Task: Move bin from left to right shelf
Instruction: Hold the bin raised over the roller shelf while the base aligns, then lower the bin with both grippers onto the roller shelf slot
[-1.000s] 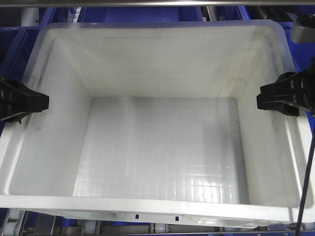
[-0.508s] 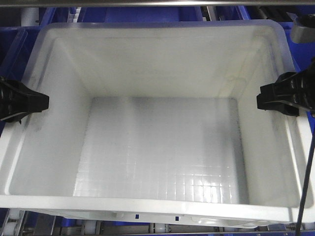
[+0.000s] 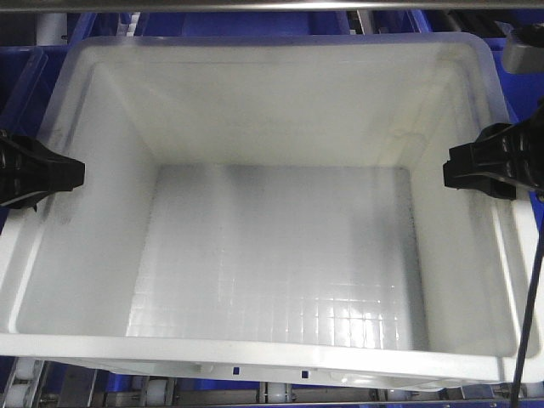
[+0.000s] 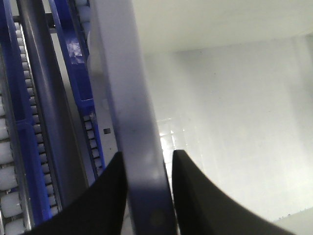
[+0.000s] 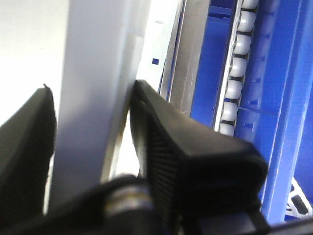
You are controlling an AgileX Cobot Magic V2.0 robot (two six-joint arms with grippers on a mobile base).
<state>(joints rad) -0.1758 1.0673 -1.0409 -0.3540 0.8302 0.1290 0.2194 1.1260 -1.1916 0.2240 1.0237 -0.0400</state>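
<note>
Rollers [image 4: 6, 177] — bin [image 3: 272, 110] upright (long axis crosswise).

We note the bin [image 3: 280, 102] as white plastic, floor gridded and glossy. Pads [image 5: 161, 156] of the right gripper [image 5: 93, 127] are matt black, finely ribbed. Upper-left blue bins [image 3: 19, 72]: glossy plastic.

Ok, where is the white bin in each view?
Front: the bin fills the frame, left gripper and right gripper on its side rims.
Left wrist: its rim runs top to bottom at centre, interior to the right.
Right wrist: its rim is the pale upright band left of centre.
Shared landmark: blue plastic just outside the rim.
</note>
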